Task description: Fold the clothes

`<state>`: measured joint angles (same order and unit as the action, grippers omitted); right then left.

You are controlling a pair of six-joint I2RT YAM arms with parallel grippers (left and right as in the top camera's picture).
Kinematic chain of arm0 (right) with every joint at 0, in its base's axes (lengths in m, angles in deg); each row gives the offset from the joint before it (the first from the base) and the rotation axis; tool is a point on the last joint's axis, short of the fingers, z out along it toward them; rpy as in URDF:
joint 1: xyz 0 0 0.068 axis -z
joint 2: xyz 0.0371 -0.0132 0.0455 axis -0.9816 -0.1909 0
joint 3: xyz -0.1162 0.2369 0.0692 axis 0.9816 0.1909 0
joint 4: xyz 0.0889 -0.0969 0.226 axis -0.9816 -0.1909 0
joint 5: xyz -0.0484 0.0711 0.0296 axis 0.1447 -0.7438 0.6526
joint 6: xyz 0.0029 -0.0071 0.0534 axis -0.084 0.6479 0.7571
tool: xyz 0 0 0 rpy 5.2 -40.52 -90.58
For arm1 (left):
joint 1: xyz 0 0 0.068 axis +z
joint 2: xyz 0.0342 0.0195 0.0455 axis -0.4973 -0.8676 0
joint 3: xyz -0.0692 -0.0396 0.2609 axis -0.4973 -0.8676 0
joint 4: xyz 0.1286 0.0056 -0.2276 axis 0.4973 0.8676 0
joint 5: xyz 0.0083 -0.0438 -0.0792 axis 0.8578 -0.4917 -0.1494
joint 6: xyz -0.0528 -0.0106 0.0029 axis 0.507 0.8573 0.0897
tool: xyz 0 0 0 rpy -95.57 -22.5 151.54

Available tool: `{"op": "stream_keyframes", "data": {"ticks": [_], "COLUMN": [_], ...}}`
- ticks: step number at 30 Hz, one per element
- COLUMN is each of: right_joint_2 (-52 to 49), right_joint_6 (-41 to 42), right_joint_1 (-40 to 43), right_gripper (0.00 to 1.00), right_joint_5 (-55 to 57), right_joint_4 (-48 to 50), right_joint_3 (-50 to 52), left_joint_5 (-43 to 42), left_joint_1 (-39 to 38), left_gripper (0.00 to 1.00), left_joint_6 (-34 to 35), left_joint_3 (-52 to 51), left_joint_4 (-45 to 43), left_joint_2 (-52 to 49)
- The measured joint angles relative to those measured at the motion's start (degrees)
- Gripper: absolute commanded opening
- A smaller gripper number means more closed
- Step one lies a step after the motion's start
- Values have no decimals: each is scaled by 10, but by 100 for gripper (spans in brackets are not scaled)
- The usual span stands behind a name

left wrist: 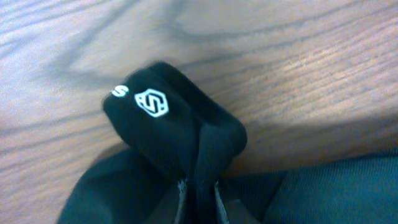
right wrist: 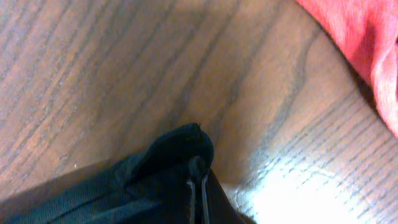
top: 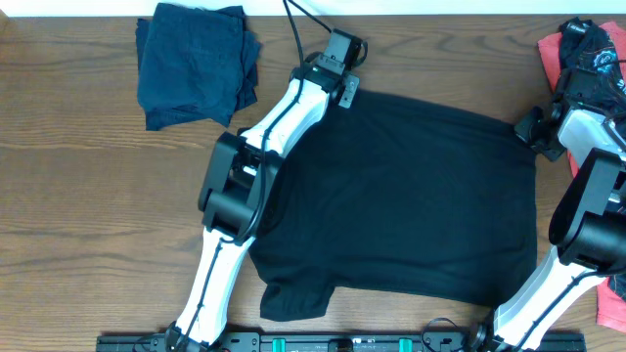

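A black T-shirt [top: 411, 205] lies spread across the middle of the wooden table. My left gripper [top: 344, 90] is shut on its far left corner; the left wrist view shows the pinched black fabric [left wrist: 180, 130] with a small white logo between the fingers [left wrist: 200, 199]. My right gripper [top: 533, 127] is shut on the far right corner; the right wrist view shows a bunched black edge [right wrist: 180, 155] between the closed fingers [right wrist: 198, 199]. A folded dark navy shirt [top: 194, 64] lies at the far left.
A pile of coral-red and dark clothes [top: 587, 54] sits at the far right edge, and shows as red fabric in the right wrist view [right wrist: 357, 43]. More reddish fabric [top: 612, 303] lies at the near right. Bare wood table [top: 88, 215] is on the left.
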<state>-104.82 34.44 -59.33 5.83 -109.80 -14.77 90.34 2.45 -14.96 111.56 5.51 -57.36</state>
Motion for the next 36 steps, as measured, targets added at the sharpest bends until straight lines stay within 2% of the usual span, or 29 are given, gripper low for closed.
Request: {"op": "stream_keyframes", "data": {"ticks": [9, 10, 11, 17, 21, 23, 24, 25, 26, 30, 36], "right_joint_2": [12, 19, 24, 84, 112, 120, 123, 125, 127, 127, 127], "right_joint_6": [31, 32, 33, 36, 37, 38, 38, 39, 39, 39, 39], "right_joint_1": [24, 27, 28, 34, 35, 35, 35, 35, 35, 35, 33], "right_gripper": [1, 1, 1, 1, 1, 1, 1, 1, 1, 1, 1], "right_joint_5": [-53, -57, -59, -61, -61, -61, -61, -61, -61, -63, -72], "right_joint_4": [-21, -23, -24, -28, -40, -51, -56, -61, -63, -67, -66], "right_joint_3": [0, 0, 0, 0, 0, 0, 0, 0, 0, 0, 0], "left_joint_5": [17, 18, 18, 31, 37, 39, 39, 38, 36, -16, -87], "left_joint_1": [-1, -1, -1, 2, 3, 3, 3, 3, 3, 3, 0], "left_gripper": [14, 23, 25, 25, 15, 16, 30, 57, 65, 66, 66], "left_joint_6": [14, 14, 13, 20, 24, 25, 25, 22, 21, 23, 17], "left_joint_3": [0, 0, 0, 0, 0, 0, 0, 0, 0, 0, 0], "left_joint_4": [39, 39, 40, 60, 72, 76, 76, 77, 78, 66, -5], "left_joint_2": [54, 54, 54, 54, 54, 54, 54, 54, 54, 54, 54]}}
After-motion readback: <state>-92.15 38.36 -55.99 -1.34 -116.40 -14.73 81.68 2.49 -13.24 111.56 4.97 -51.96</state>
